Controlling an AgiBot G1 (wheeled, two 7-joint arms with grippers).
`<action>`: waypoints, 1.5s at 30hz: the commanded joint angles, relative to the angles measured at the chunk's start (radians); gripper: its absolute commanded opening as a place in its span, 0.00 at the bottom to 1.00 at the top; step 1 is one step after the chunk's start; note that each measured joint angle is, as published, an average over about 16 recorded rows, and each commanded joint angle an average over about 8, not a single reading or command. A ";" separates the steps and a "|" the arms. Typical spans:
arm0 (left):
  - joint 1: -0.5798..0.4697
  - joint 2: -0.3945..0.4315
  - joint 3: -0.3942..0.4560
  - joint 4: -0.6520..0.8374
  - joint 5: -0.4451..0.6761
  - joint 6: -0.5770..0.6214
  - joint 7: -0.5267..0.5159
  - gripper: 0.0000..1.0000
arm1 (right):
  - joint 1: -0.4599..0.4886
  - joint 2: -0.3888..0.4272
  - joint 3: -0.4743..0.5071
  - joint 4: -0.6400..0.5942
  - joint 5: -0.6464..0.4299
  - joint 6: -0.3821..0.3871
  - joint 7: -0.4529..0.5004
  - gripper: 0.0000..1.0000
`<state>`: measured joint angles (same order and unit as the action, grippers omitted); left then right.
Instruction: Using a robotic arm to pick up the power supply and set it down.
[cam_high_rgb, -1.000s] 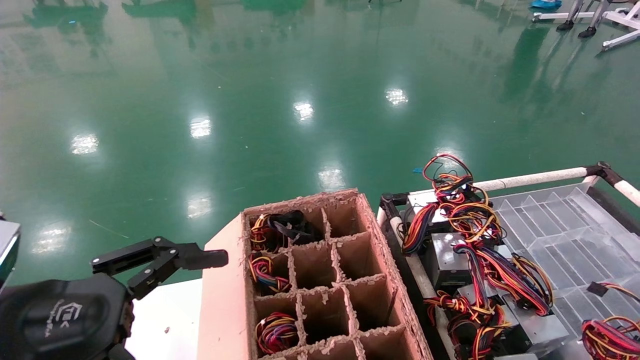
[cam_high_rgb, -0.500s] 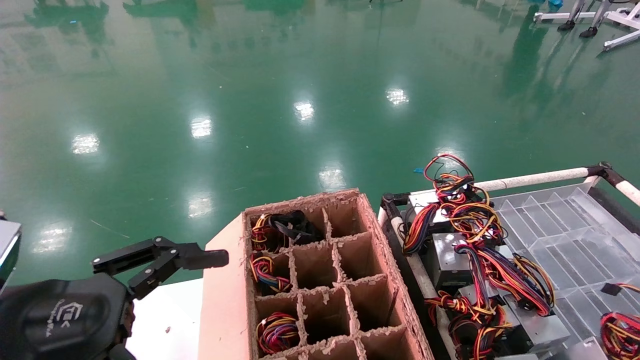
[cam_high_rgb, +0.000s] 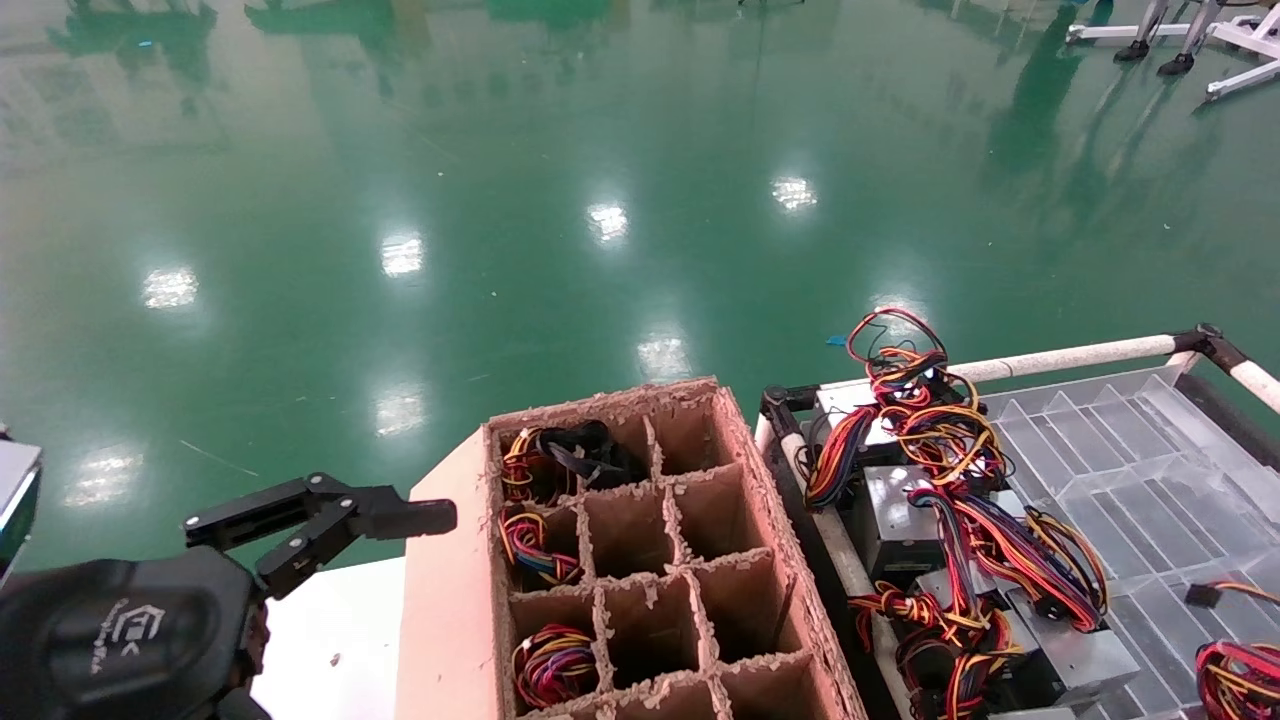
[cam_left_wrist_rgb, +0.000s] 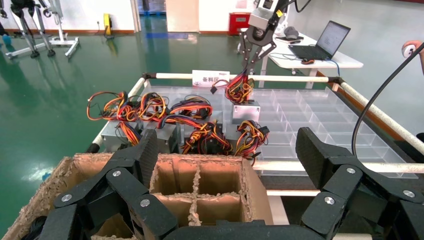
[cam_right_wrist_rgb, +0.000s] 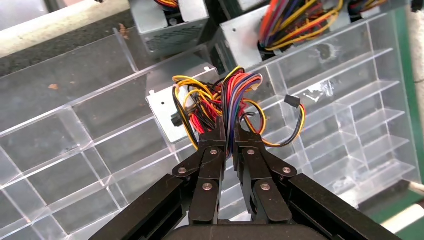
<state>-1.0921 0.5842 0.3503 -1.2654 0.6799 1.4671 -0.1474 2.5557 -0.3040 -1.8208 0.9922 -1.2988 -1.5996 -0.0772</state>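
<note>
A glossy green floor lay beyond the work area, with a clear divided tray at the 4 o'clock side of the head view and a cardboard divider box at 6 o'clock. The right gripper was pinched nearly shut on the wire bundle of the power supply. The grey box hung just past the fingertips, its wires running between them, above the tray compartments. In the left wrist view the same unit appeared at 12 o'clock, suspended beneath that gripper. The left gripper was parked at 8 o'clock beside the divider box, fingers spread wide and holding nothing.
</note>
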 joint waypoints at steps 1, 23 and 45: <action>0.000 0.000 0.000 0.000 0.000 0.000 0.000 1.00 | 0.010 -0.012 -0.032 -0.004 0.012 0.000 -0.003 0.00; 0.000 0.000 0.000 0.000 0.000 0.000 0.000 1.00 | 0.054 -0.168 -0.353 -0.076 0.239 0.001 -0.046 1.00; 0.000 0.000 0.000 0.000 0.000 0.000 0.000 1.00 | 0.072 -0.096 -0.306 -0.070 0.440 0.009 -0.065 1.00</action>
<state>-1.0920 0.5840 0.3506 -1.2649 0.6796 1.4668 -0.1471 2.6256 -0.4033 -2.1287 0.9170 -0.8709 -1.5901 -0.1420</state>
